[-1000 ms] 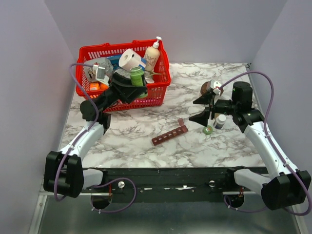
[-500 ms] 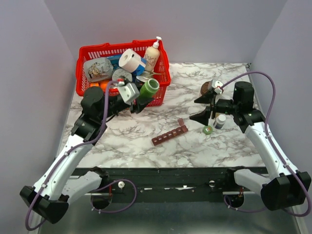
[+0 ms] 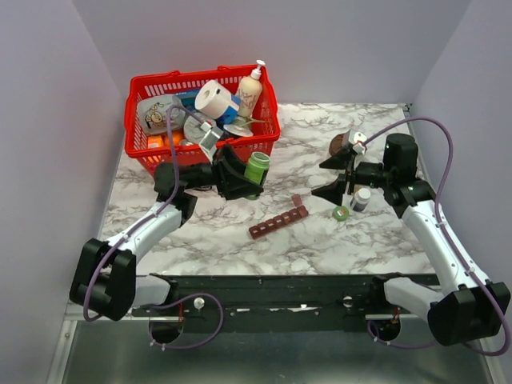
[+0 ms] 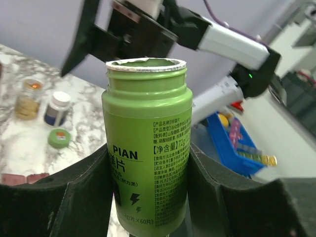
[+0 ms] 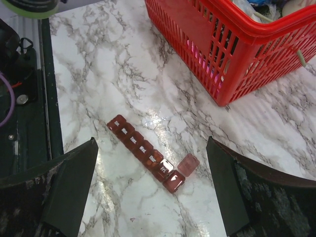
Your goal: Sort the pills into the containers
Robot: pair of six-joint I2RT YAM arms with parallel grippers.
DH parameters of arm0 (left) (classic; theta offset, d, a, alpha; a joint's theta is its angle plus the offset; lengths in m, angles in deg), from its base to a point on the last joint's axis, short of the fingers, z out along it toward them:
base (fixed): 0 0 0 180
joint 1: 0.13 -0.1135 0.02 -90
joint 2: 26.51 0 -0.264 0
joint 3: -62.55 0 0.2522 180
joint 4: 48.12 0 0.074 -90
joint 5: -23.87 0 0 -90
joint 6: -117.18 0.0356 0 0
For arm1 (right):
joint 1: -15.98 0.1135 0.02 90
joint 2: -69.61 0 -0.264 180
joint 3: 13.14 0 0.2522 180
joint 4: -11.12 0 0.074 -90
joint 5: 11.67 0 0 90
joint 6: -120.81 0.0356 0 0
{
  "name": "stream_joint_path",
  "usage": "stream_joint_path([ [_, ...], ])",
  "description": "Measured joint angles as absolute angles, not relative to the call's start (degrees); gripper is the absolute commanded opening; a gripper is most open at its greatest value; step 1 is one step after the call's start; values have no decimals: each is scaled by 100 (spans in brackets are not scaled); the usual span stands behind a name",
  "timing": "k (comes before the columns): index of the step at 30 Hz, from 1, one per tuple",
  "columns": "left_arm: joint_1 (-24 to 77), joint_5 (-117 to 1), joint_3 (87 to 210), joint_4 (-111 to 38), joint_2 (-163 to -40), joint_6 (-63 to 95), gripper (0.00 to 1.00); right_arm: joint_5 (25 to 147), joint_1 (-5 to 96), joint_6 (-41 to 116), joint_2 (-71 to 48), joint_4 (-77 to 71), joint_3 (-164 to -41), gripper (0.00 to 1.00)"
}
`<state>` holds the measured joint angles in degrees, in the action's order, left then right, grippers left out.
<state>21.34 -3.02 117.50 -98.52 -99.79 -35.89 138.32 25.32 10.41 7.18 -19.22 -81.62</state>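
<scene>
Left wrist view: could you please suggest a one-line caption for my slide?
Left gripper holds an open green plastic bottle; a round green cap lies on the white marble table behind.

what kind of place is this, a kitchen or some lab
Most likely a robot test cell, not a home: left arm and right arm bolted to a marble-pattern table, plain walls boxing it in, props like a red basket and a pill strip.

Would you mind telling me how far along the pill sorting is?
Done: the green bottle is uncapped, a green cap lying on the table, and one end lid of the pill organizer stands open. In hand: the left gripper holds the bottle, apart from the organizer; the right gripper is open and empty. Left: one organizer compartment already seems to hold pills, so the rest of the sorting.
</scene>
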Motion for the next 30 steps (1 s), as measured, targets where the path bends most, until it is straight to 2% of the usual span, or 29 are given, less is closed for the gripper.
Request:
stream_joint_path([
  [3,2084,8,11665,-9524,-9579,-2735,0,13788,2523,1034,750,-1920,-8151,100],
  [6,2265,-414,12120,-6551,-8589,50,0,13622,2523,966,827,-1920,-8118,100],
  [8,2495,-619,12568,-5231,-8392,1429,0,13469,2521,868,853,-1922,-8116,100],
  [14,3148,-1572,12609,-3019,-8718,3768,0,12870,2478,625,855,-1929,-8116,100],
  [21,3500,-2468,12384,-2027,-9522,5007,0,12260,2104,588,816,-1929,-8112,100],
  [30,3955,-3104,13320,-1557,-10962,5787,0,11436,1798,837,750,-1927,-8110,100],
])
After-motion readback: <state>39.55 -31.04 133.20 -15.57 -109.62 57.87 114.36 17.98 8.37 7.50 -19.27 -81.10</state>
